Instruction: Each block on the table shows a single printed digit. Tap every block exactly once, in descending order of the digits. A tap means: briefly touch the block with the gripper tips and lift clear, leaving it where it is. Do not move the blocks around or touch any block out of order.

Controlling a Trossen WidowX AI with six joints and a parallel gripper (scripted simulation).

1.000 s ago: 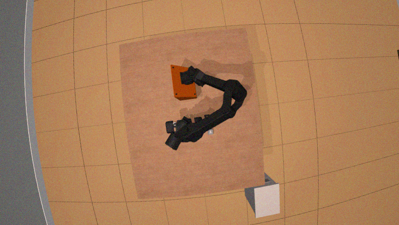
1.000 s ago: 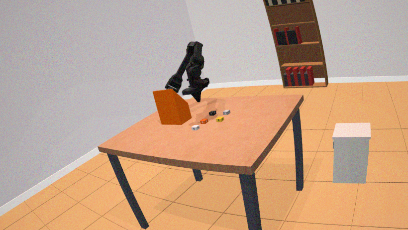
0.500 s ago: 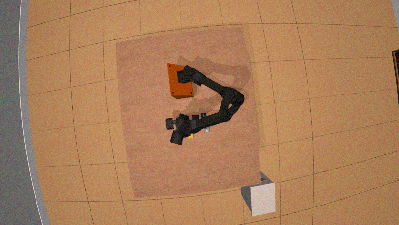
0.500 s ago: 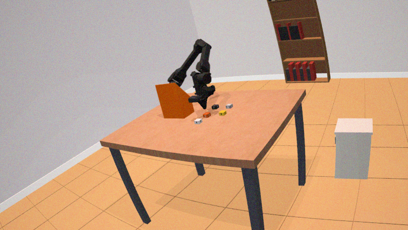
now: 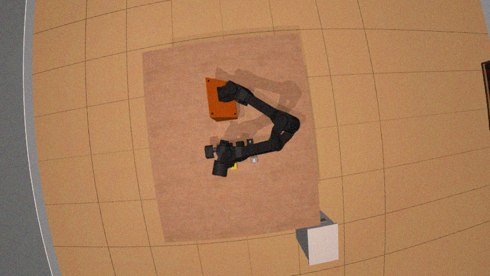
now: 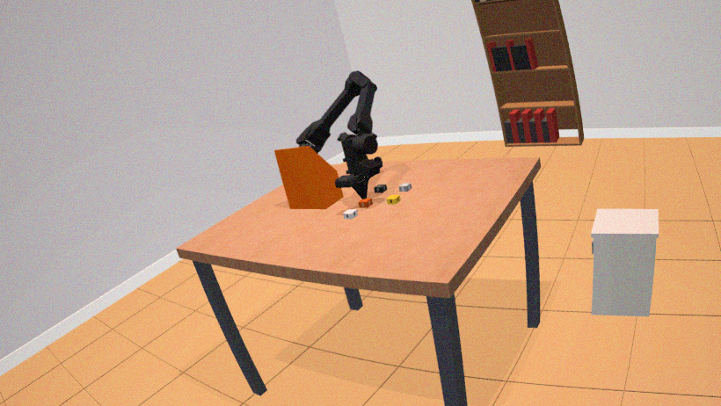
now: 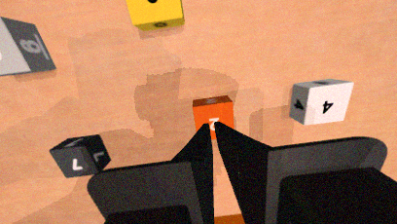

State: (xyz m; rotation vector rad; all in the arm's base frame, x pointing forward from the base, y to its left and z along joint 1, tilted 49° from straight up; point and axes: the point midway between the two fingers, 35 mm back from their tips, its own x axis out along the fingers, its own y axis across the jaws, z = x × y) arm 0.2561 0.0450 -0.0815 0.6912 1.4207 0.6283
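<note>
An orange block [image 7: 200, 114] [image 6: 365, 203] shows a 2. My gripper [image 7: 211, 128] [image 6: 364, 197] is shut and empty, its tips pointing down at the top of this block; I cannot tell whether they touch. A white block [image 7: 336, 99] [image 6: 350, 213] with a 4 sits to the right in the wrist view. A black block [image 7: 78, 158] [image 6: 380, 188] [image 5: 250, 140] with a 7 sits to the left. A yellow block [image 7: 156, 14] [image 6: 393, 199] [image 5: 235, 166] with a 0 on its side is cut off at the top. A grey block [image 7: 36, 46] [image 6: 404, 186] [image 5: 254, 159] has an underlined digit, hard to read. In the top view the arm hides the orange and white blocks.
The orange base box [image 5: 219, 107] [image 6: 309, 181] stands behind the blocks on the wooden table [image 5: 205, 209] [image 6: 282, 242]. A white cabinet [image 5: 322, 243] [image 6: 625, 267] stands on the floor beyond the table's edge. The arm reaches over the block area.
</note>
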